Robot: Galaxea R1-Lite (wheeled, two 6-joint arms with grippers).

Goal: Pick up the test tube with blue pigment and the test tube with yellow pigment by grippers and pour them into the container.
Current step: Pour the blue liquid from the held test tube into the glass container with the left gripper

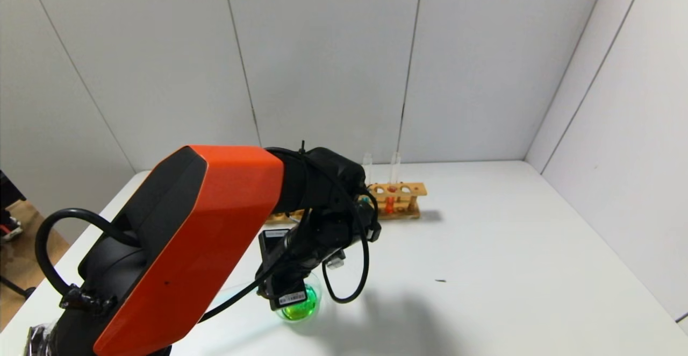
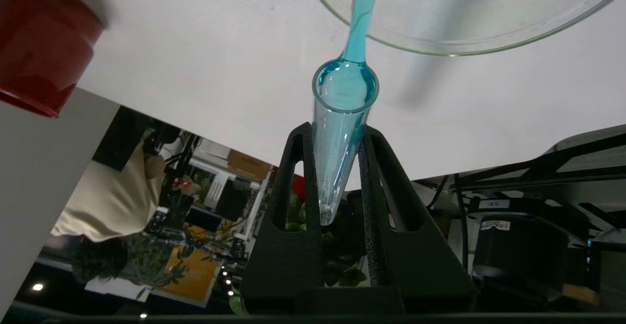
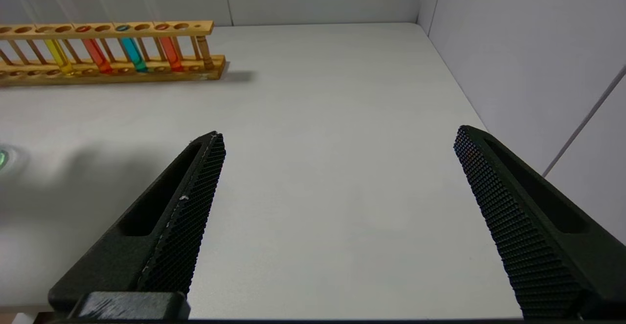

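Just beyond the left claw (image 2: pixel 337 177), clamped shut on the tipped test tube with blue pigment (image 2: pixel 340 133), a teal stream runs into the container (image 2: pixel 440 45) below, so the blue pour is under way; next, I'd guess, emptying it, while the right claw (image 3: pixel 340 216) waits wide open, empty.

The left arm (image 1: pixel 188 248), filling the lower left of the head view, has an orange shell over black housing, with black cables looping round it and a white barcode label low on the wrist. Its end effector (image 2: pixel 337 177) has two matte black, tapering fingers with slotted cut-outs. The right end effector (image 3: pixel 337 216) has black fingers faced with a fine diamond-grid texture.
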